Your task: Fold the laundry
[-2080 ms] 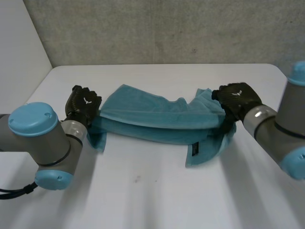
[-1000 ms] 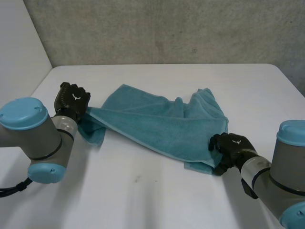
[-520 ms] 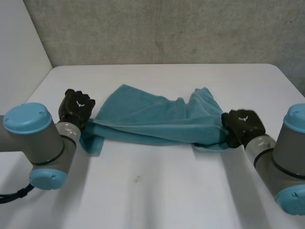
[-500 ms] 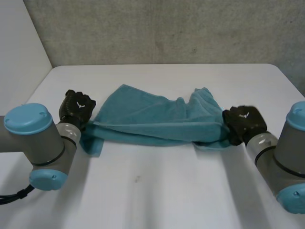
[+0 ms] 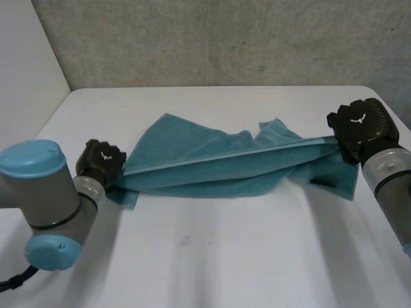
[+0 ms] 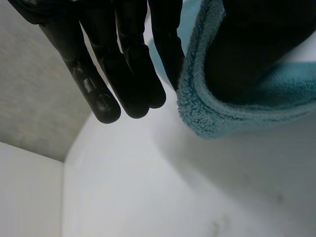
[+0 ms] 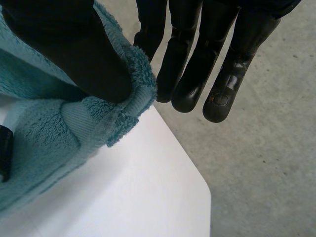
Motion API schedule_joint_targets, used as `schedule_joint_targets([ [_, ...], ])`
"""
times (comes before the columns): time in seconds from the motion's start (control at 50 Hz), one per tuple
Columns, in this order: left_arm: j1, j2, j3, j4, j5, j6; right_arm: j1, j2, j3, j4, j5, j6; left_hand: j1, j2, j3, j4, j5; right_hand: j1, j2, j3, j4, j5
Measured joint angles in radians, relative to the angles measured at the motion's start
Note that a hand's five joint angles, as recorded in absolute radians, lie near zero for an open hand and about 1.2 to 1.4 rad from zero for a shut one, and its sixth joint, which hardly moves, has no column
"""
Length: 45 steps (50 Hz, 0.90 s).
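A teal towel hangs stretched across the white table between my two hands. My left hand holds its left end low over the table. In the left wrist view the thumb pinches the towel's thick hem against the straight fingers. My right hand is raised at the far right and holds the other end. In the right wrist view its thumb presses the towel's corner against the fingers. A taut hem runs between both hands; the rest sags, with a black label below the right hand.
A grey concrete wall stands behind the table. The table's right corner lies just under my right hand, with concrete floor beyond it. Bare tabletop spreads in front of the towel.
My right hand has risen and swung out to the right and back, pulling the towel's upper hem taut. My left hand has shifted slightly nearer, still holding its end.
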Motion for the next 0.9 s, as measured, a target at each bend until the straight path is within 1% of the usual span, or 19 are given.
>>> schedule_joint_targets([
  [0.1,-0.012,0.082,-0.012,-0.010,-0.003,0.003,-0.018,-0.023,-0.031,0.040,-0.001,-0.016,0.000,0.003,0.003,0.001,0.000,0.000,0.000,0.000,0.000,0.000],
  [0.12,-0.022,0.164,-0.017,-0.020,-0.004,0.002,-0.022,-0.034,-0.049,0.064,-0.002,-0.022,0.000,0.003,0.003,0.001,0.000,0.000,0.000,0.000,0.000,0.000],
  [0.14,-0.022,0.164,-0.017,-0.020,-0.004,0.002,-0.022,-0.034,-0.049,0.064,-0.002,-0.022,0.000,0.003,0.003,0.001,0.000,0.000,0.000,0.000,0.000,0.000],
  [0.18,-0.031,0.291,-0.020,-0.043,-0.005,0.000,-0.036,-0.081,-0.150,0.212,-0.007,-0.049,0.000,0.004,0.004,0.001,0.000,0.000,0.000,0.000,0.000,0.000],
  [0.22,-0.032,0.354,-0.020,-0.066,-0.004,0.000,-0.039,-0.085,-0.166,0.239,-0.008,-0.053,0.000,0.004,0.004,0.001,0.000,0.000,0.000,0.002,0.000,0.000],
  [0.26,-0.030,0.417,-0.014,-0.108,-0.001,0.002,-0.051,-0.104,-0.262,0.422,-0.022,-0.087,0.000,0.005,0.004,0.001,0.000,0.000,0.000,0.002,0.000,0.001],
  [0.28,-0.029,0.435,-0.010,-0.129,0.000,0.003,-0.053,-0.105,-0.277,0.455,-0.025,-0.095,0.000,0.005,0.004,0.001,0.000,0.000,0.000,0.002,0.000,0.001],
  [0.32,-0.028,0.443,-0.008,-0.141,0.001,0.004,-0.056,-0.106,-0.297,0.504,-0.030,-0.109,0.000,0.005,0.004,0.001,0.000,0.000,0.000,0.002,0.000,0.001],
  [0.34,-0.021,0.460,0.007,-0.210,0.004,0.010,-0.062,-0.104,-0.334,0.620,-0.043,-0.152,0.000,0.005,0.004,0.001,0.000,0.000,0.000,0.002,0.000,0.001],
  [0.38,-0.012,0.448,0.025,-0.283,0.007,0.017,-0.067,-0.091,-0.355,0.718,-0.055,-0.203,0.000,0.005,0.004,0.001,0.000,0.000,0.000,0.002,0.000,0.001],
  [0.48,0.006,0.346,0.064,-0.401,0.009,0.035,-0.070,-0.020,-0.361,0.807,-0.070,-0.282,0.000,0.005,0.005,0.001,0.000,0.000,0.000,0.002,0.000,0.001],
  [0.62,0.025,0.072,0.190,-0.463,0.003,0.087,-0.064,0.205,-0.419,0.752,-0.054,-0.319,0.000,0.005,0.005,0.002,0.000,0.000,0.000,0.002,0.000,0.001],
  [0.68,0.026,0.024,0.233,-0.459,0.001,0.101,-0.062,0.248,-0.455,0.722,-0.042,-0.318,0.000,0.005,0.005,0.003,0.000,0.000,0.000,0.002,0.000,0.001],
  [0.72,0.025,-0.052,0.348,-0.430,-0.001,0.138,-0.054,0.322,-0.570,0.652,0.000,-0.315,0.000,0.005,0.005,0.005,0.000,0.000,0.000,0.002,0.000,0.001],
  [0.76,0.025,-0.052,0.348,-0.430,-0.001,0.138,-0.054,0.322,-0.570,0.652,0.000,-0.315,0.000,0.005,0.005,0.005,0.000,0.000,0.000,0.002,0.000,0.001],
  [0.78,0.023,-0.101,0.493,-0.362,-0.002,0.184,-0.036,0.382,-0.743,0.562,0.063,-0.312,0.000,0.006,0.005,0.005,0.000,0.000,0.000,0.002,0.000,0.001],
  [0.86,0.022,-0.104,0.624,-0.200,0.006,0.234,-0.012,0.417,-0.965,0.408,0.129,-0.307,0.000,0.006,0.006,0.005,0.000,0.000,0.000,0.002,0.000,0.013],
  [0.88,0.022,-0.088,0.661,-0.096,0.014,0.249,-0.002,0.420,-1.034,0.323,0.147,-0.305,0.000,0.006,0.006,0.006,0.000,0.000,0.000,0.002,0.000,0.017],
  [0.9,0.022,-0.080,0.673,-0.053,0.018,0.254,0.001,0.418,-1.055,0.288,0.152,-0.304,0.000,0.006,0.006,0.006,0.000,0.000,0.000,0.002,0.000,0.018],
])
